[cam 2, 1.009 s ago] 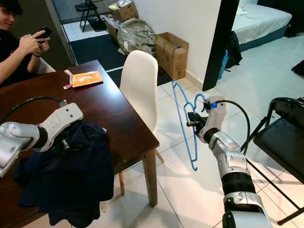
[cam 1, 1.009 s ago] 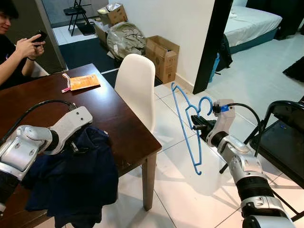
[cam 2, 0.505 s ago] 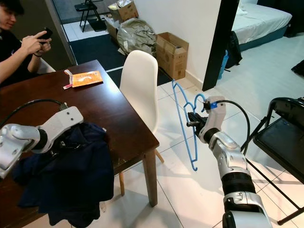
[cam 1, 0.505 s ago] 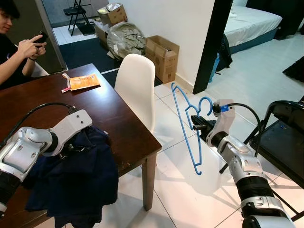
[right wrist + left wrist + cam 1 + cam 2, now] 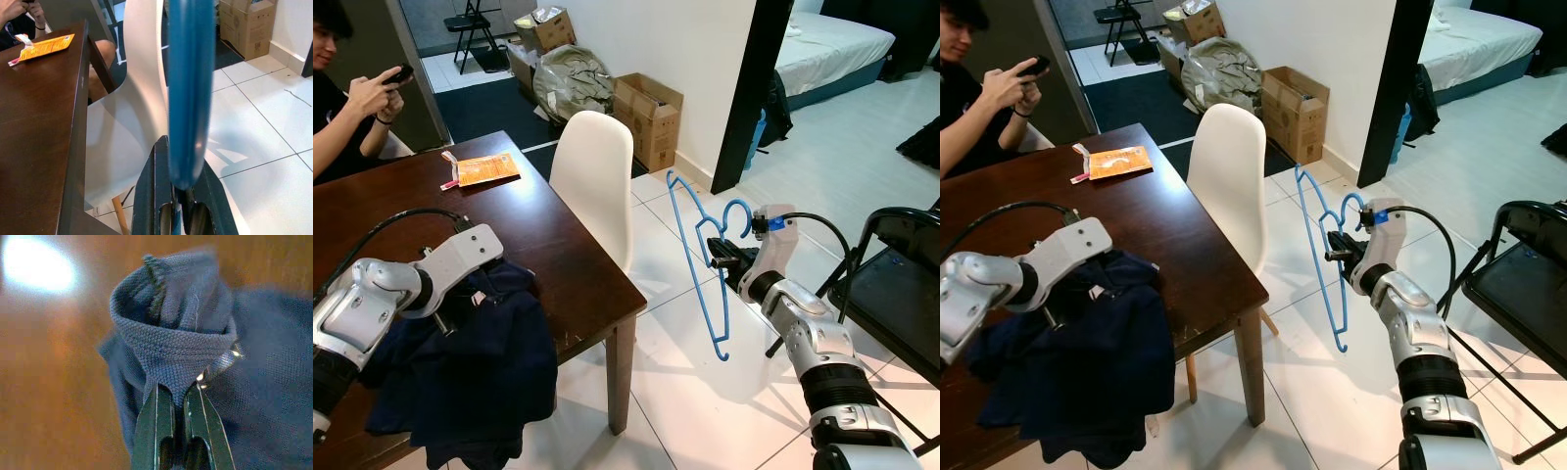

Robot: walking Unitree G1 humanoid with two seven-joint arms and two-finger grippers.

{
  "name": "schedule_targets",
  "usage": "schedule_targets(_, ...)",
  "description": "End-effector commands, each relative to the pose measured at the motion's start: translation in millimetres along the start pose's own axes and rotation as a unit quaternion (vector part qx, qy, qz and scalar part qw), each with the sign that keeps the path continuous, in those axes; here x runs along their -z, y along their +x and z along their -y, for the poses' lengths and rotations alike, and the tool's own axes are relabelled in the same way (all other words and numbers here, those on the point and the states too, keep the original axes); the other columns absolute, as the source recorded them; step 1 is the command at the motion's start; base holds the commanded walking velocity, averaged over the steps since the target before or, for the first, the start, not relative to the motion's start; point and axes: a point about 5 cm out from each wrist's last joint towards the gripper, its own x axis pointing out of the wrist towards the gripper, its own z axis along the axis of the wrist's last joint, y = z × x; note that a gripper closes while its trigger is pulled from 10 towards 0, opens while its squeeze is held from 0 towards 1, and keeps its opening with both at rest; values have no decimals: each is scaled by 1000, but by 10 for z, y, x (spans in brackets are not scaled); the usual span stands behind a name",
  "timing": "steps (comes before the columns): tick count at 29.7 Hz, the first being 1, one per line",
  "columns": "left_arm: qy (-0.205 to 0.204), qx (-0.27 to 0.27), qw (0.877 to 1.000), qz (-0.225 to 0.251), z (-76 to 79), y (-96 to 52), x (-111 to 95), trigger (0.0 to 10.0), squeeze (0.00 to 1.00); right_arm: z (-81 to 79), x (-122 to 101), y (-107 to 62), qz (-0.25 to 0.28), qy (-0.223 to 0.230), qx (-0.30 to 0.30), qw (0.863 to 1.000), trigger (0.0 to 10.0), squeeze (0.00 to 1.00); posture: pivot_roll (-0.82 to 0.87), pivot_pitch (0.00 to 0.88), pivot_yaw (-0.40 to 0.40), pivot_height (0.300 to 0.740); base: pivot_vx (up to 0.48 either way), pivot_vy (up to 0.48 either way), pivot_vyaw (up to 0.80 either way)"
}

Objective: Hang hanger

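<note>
Left gripper [image 5: 178, 404]: we find it low over the dark wooden table [image 5: 548, 235], fingers pinched tight on a raised fold of the navy garment [image 5: 470, 377].
Navy garment: we note it heaped on the near end of the table, part of it drooping over the near edge; the pinched fold stands up in a loop above the fingertips.
Right gripper [image 5: 717, 257]: held out over the white tiled floor [image 5: 705, 392], to the right of the table; we see its fingers clamped on the blue hanger [image 5: 700, 257] close under the hook.
Blue hanger: in the air, tilted, hook uppermost beside the right wrist, its long wire frame slanting down toward the floor; it touches nothing but the gripper.
White chair [image 5: 595, 181]: at the table's right side, between table and hanger.
Orange packet [image 5: 481, 168]: flat on the far part of the table.
Person [image 5: 342, 108]: seated at the table's far left corner, both hands on a phone.
Cardboard boxes [image 5: 646, 116]: against the wall behind the chair.
</note>
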Motion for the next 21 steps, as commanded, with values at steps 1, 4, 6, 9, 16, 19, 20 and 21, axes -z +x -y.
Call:
schedule_targets(1, -5, -5, 999, 43, -53, -54, -155, 0, 0, -7, 25, 9, -6, 6, 0, 1000, 10000, 0, -9, 106, 29, 740, 0, 0, 0)
schedule_targets(4, -20, 1, 995, 102, -94, -135, -341, 0, 0, -7, 25, 9, -6, 7, 0, 1000, 10000, 0, -9, 106, 29, 740, 0, 0, 0)
schedule_targets(6, -53, 28, 976, 207, -154, -325, -659, 0, 0, -8, 27, 11, -6, 8, 0, 1000, 10000, 0, 0, 101, 32, 740, 0, 0, 0)
schedule_targets(9, -66, 86, 950, 292, -128, -535, -885, 706, 0, -9, 31, 14, -6, 10, 0, 1000, 10000, 0, 4, 97, 33, 740, 0, 0, 0)
schedule_targets(16, -40, 194, 890, 410, 11, -889, -1137, 8824, 0, -9, 47, 23, -2, 22, 2, 1000, 10000, 0, 12, 80, 43, 740, 0, 0, 0)
schedule_targets(19, -44, 198, 881, 428, 2, -926, -1172, 8824, 0, -6, 48, 23, -1, 24, 2, 1000, 10000, 0, 15, 73, 41, 740, 0, 0, 0)
schedule_targets(20, -44, 198, 881, 428, 2, -926, -1172, 8824, 0, -6, 48, 23, -1, 24, 2, 1000, 10000, 0, 15, 73, 41, 740, 0, 0, 0)
schedule_targets(21, -42, 193, 874, 444, -14, -969, -1211, 10000, 0, -3, 49, 24, -1, 26, 3, 1000, 10000, 0, 15, 72, 42, 740, 0, 0, 0)
